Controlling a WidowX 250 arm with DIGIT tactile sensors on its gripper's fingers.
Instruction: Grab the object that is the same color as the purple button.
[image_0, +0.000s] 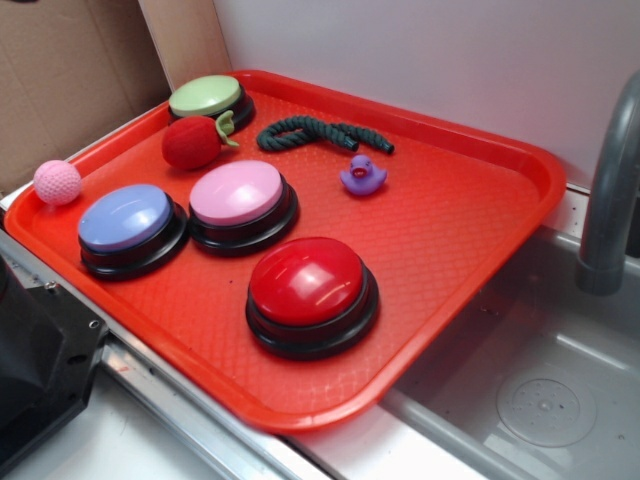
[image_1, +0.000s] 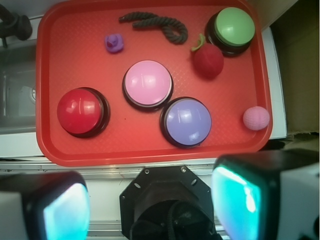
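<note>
The object, a tiny purple rubber duck (image_0: 362, 176) (image_1: 114, 43), stands alone on the red tray (image_0: 450, 250) (image_1: 75, 65), towards its back. The purple button (image_0: 127, 222) (image_1: 187, 121), a periwinkle dome on a black base, sits near the tray's front left edge. In the wrist view my gripper (image_1: 150, 205) hangs high above the robot's black base, off the tray's near edge. It is open, with the teal pads (image_1: 237, 200) far apart and nothing between them. The exterior view does not show the gripper.
Also on the tray are a pink button (image_0: 240, 198), a red button (image_0: 310, 290), a green button (image_0: 208, 98), a red plush strawberry (image_0: 192, 142), a pink knitted ball (image_0: 57, 182) and a dark rope (image_0: 320, 132). A sink (image_0: 540, 400) and grey faucet (image_0: 610, 200) lie to the right.
</note>
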